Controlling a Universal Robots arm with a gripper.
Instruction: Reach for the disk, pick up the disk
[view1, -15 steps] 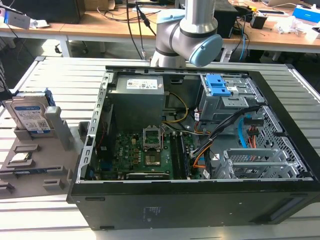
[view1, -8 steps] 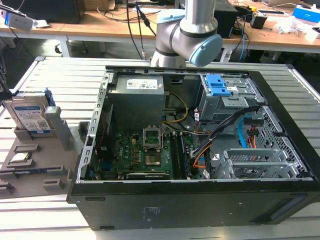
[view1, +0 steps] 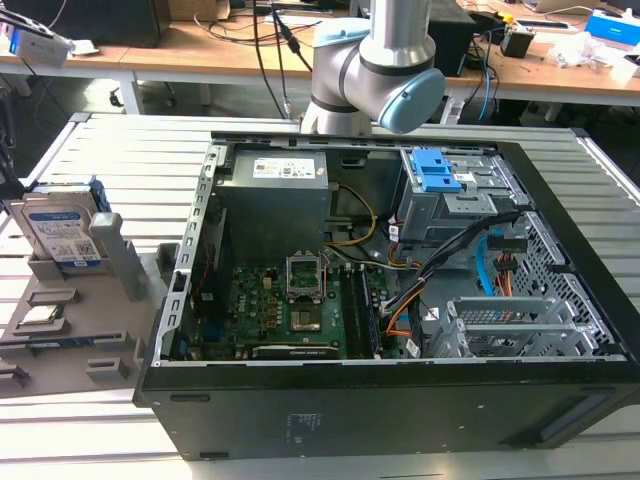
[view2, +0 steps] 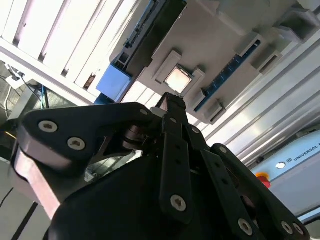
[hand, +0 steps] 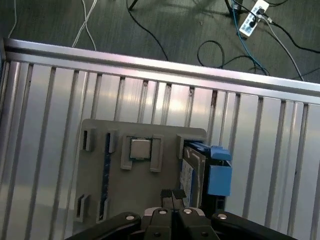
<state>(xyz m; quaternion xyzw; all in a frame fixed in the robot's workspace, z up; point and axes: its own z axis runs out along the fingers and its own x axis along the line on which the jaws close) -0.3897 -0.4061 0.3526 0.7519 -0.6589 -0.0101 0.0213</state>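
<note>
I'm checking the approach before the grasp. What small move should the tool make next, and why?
Probably a short sideways shift toward the disk. In the first wrist view the tool sits over the grey holder, beside the disk's upright edge rather than above it.

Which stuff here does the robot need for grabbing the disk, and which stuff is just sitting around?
For the job:
- the disk, standing upright in the grey holder
- the gripper, holding nothing

Just lying about:
- the open computer case
- the chip in the holder
- the power strip on the floor
</note>
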